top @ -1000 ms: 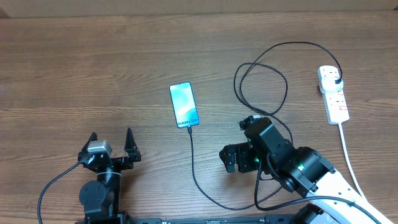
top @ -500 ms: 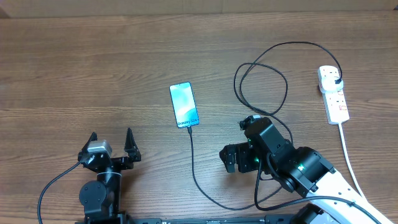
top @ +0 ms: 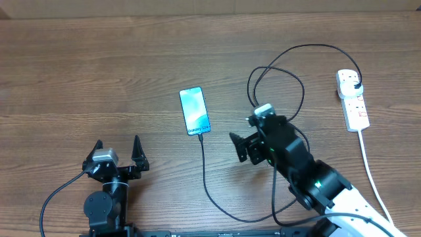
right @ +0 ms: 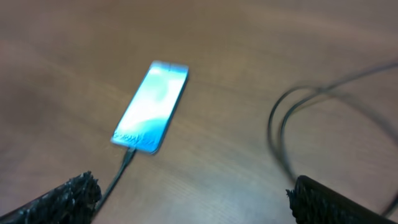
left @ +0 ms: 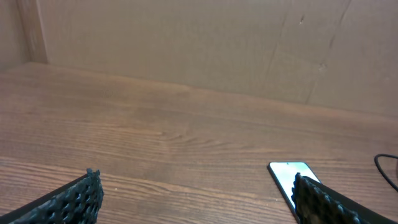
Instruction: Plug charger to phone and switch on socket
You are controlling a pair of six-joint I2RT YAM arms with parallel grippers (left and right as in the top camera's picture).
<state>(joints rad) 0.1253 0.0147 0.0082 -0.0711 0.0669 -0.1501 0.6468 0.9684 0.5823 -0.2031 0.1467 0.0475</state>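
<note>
The phone [top: 195, 110] lies flat at the table's middle, blue screen up; it also shows in the right wrist view [right: 151, 107] and partly in the left wrist view [left: 287, 176]. The thin black charger cable [top: 204, 171] runs from the phone's near edge, loops right, and its black plug [top: 356, 85] sits in the white socket strip [top: 352, 101] at far right. My right gripper [top: 244, 143] is open and empty, right of the phone and above the table. My left gripper [top: 118, 151] is open and empty at the front left.
The socket's thick white cord [top: 372, 176] runs down the right edge toward the front. Cable loops [top: 276, 89] lie between the phone and the socket. A brown wall [left: 199, 43] stands behind the table.
My right gripper has moved up and away from the front edge toward the cable loops, staying open. The left arm, phone and socket have not moved.
</note>
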